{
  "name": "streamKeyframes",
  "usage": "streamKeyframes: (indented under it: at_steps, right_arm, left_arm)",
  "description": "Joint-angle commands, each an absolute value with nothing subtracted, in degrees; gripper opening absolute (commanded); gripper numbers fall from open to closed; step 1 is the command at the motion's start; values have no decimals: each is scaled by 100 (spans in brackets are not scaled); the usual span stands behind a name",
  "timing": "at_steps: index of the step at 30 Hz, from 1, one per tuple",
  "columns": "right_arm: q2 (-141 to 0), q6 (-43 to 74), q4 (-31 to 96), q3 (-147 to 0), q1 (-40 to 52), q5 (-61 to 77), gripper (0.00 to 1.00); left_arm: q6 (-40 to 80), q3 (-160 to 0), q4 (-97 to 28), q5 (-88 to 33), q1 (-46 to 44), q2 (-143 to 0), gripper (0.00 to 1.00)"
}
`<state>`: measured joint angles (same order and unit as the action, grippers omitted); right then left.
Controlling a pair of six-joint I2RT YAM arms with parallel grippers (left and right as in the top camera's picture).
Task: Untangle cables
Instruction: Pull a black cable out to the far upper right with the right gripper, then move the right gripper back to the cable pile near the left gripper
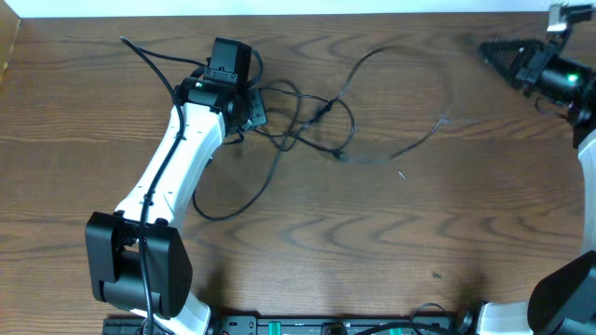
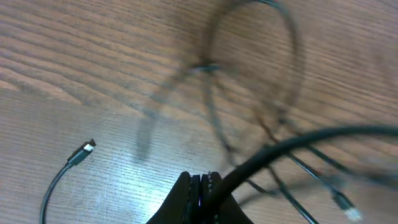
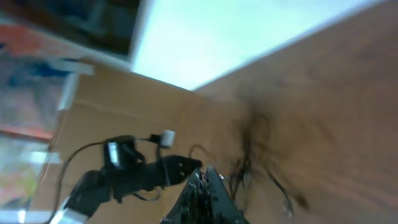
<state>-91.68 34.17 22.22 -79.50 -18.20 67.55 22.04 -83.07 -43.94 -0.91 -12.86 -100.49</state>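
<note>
Thin black cables (image 1: 300, 121) lie tangled on the wooden table (image 1: 372, 242), left of centre. One strand arcs right to a loose end (image 1: 410, 147); a loop (image 1: 233, 200) trails toward the front. My left gripper (image 1: 247, 110) sits at the tangle's left edge. In the left wrist view it (image 2: 202, 180) is shut on a black cable (image 2: 298, 142), which rises blurred to the right. A plug end (image 2: 87, 148) rests on the wood at the left. My right gripper (image 1: 486, 51) hovers shut at the far right, away from the cables. In its own view it (image 3: 204, 173) holds nothing.
The table's far edge (image 1: 279, 13) runs along the top, with a white surface beyond it. The left arm's own cable (image 1: 149, 58) runs from the back left over the arm (image 1: 177, 158). The arm bases stand at the front edge (image 1: 279, 326).
</note>
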Motion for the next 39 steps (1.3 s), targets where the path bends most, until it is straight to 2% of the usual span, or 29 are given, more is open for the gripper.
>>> streamKeyframes:
  at_steps: [1, 6, 8, 11, 14, 16, 17, 25, 32, 39]
  right_arm:
    - [-9076, 2753, 2770, -7981, -1586, 5413, 1]
    - [-9076, 2606, 3800, -7981, -1422, 2386, 1]
    - [-9076, 2554, 3997, -7981, -1354, 2025, 3]
    - [-9076, 1970, 4003, -7981, -1127, 2703, 20]
    - [-9111, 1747, 4007, -7981, -655, 2867, 43]
    - [-9218, 1752, 3988, -7981, -167, 2895, 54]
    - [-9275, 1754, 3964, -7981, 3, 2910, 56]
    - [-9734, 2108, 3299, -7981, 1085, 3326, 60]
    - [-9751, 1533, 2467, -7981, 1415, 4003, 63]
    - [-9751, 1835, 2357, -7981, 1678, 4003, 63]
  left_arm:
    - [2126, -8272, -4431, 47, -1262, -9933, 8]
    - [2123, -8272, -4456, 45, -1262, -9933, 8]
    - [2123, -8272, -4456, 43, -1262, -9933, 7]
    - [2110, -8272, -4440, -117, -1262, -9933, 8]
    - [2084, -8274, -4390, -495, -1262, -9933, 8]
    - [1859, -8276, -4270, -1197, -1262, -9920, 8]
    - [1767, -8287, -4191, -1494, -1262, -9904, 7]
    - [1977, -8403, -3173, -2954, -1262, -9188, 7]
    - [2373, -8403, -2812, -2958, -1262, -8324, 7]
    - [2370, -8399, -2814, -2934, -1262, -8156, 7]
